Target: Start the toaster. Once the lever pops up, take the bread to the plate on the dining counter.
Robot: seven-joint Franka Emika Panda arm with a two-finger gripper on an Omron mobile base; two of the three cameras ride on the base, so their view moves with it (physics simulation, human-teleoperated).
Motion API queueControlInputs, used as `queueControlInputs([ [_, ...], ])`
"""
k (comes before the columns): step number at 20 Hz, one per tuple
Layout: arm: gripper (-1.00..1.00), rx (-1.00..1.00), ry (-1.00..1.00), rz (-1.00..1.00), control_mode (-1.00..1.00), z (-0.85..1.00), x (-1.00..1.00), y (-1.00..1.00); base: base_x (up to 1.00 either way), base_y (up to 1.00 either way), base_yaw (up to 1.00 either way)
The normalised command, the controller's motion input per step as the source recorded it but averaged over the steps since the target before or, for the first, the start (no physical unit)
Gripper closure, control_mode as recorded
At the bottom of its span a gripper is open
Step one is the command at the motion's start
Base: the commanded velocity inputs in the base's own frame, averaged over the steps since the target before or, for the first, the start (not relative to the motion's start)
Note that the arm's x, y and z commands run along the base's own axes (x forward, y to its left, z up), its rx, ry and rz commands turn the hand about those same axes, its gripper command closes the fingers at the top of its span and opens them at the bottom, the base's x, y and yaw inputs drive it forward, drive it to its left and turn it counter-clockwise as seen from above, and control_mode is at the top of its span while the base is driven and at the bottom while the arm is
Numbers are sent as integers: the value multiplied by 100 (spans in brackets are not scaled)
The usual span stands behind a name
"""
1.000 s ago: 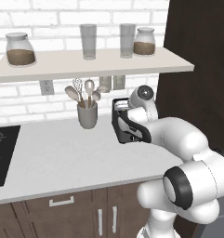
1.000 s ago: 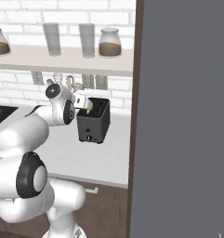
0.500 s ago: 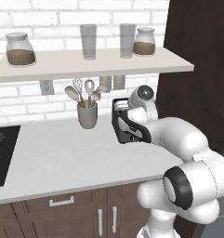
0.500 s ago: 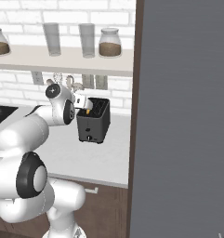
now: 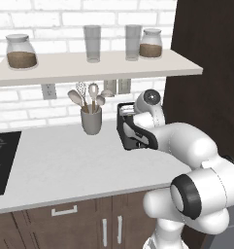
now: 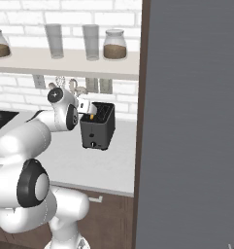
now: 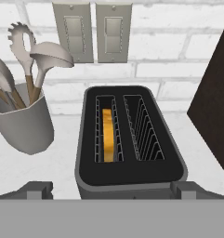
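Observation:
The dark toaster [image 7: 131,174] stands on the pale worktop against the brick wall, also seen in the base views [image 5: 129,136] [image 6: 97,129]. The bread [image 7: 108,135] sits upright in its left slot, showing as a golden orange edge [image 6: 91,116]. My gripper [image 7: 111,190] hovers just above the toaster's near end, open wide, with a fingertip on each side and nothing between them. From the sides the gripper [image 5: 125,111] [image 6: 88,107] is over the toaster's top. The plate and the dining counter are out of view.
A grey utensil cup [image 5: 91,119] [image 7: 21,123] stands just left of the toaster. A dark tall cabinet [image 5: 206,82] [image 7: 213,107] rises close on the right. A shelf [image 5: 89,68] with jars and glasses hangs overhead. The black cooktop [image 5: 2,160] lies far left.

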Motion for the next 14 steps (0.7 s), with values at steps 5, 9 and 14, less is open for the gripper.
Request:
queueControlInputs([
  [5,-100,0,0,0,-100,0,0,0,0,0,0],
  [9,-100,0,0,0,-100,0,0,0,0,0,0],
  [14,-100,0,0,0,-100,0,0,0,0,0,0],
])
